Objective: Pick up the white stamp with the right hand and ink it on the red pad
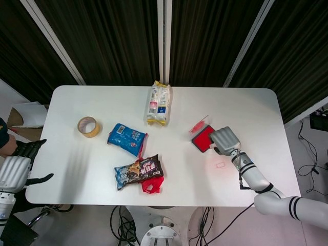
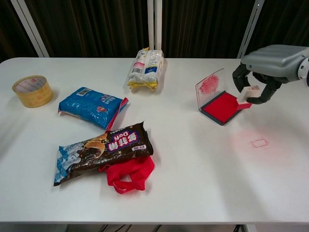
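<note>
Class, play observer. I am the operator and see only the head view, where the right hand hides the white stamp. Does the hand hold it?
Observer: Yes. The chest view shows the right hand pinching the small white block stamp between its fingers.
Operator: Is it on the pad?
Observer: It is at the right edge of the flat red ink pad. Contact is unclear.
Operator: And the lid?
Observer: The clear plastic lid stands upright, smeared red.
</note>
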{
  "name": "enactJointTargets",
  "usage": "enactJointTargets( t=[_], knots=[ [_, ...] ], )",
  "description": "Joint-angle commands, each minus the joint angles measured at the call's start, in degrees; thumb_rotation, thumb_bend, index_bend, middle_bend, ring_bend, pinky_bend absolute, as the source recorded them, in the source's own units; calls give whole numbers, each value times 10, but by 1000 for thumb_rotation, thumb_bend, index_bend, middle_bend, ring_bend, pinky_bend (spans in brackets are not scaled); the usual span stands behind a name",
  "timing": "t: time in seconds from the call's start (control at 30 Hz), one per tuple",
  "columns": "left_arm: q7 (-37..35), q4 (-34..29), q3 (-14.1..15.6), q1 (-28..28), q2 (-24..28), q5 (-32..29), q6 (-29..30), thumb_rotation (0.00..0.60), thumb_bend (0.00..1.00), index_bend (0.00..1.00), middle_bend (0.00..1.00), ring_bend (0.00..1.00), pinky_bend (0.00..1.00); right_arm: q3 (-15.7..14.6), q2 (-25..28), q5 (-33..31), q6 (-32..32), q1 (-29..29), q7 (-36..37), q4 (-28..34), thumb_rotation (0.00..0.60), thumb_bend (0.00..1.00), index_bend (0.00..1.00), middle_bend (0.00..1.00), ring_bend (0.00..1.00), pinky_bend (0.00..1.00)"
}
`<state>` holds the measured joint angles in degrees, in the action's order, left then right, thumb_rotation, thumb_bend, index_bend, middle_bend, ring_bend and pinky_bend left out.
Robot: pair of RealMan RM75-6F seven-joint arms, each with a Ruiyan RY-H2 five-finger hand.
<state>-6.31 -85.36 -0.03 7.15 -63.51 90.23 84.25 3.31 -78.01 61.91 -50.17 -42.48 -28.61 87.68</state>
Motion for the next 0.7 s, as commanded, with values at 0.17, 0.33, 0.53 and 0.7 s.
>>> enactJointTargets(
  t=[0.17,0.33,0.53,0.7],
  knots=[
    [2,3,3,2,-5,1,-5,496,0,110,153,154,262,-53,-10,87,-66,68,59,-26,600,318,669,596,784,978],
    [0,3,3,2,-8,6,-2,494,0,110,153,154,262,-63,-27,113,-94,95,75,-45,600,312,669,592,784,978],
    [-5,8,5,-1,-7,4,-1,495,0,110,153,154,263,-67,-39,127,-98,111,94,-56,600,308,663,585,784,977],
    [-9,11,5,-2,-5,4,2,494,0,110,153,154,263,-64,-45,132,-89,114,95,-62,600,306,660,582,784,977]
  ],
)
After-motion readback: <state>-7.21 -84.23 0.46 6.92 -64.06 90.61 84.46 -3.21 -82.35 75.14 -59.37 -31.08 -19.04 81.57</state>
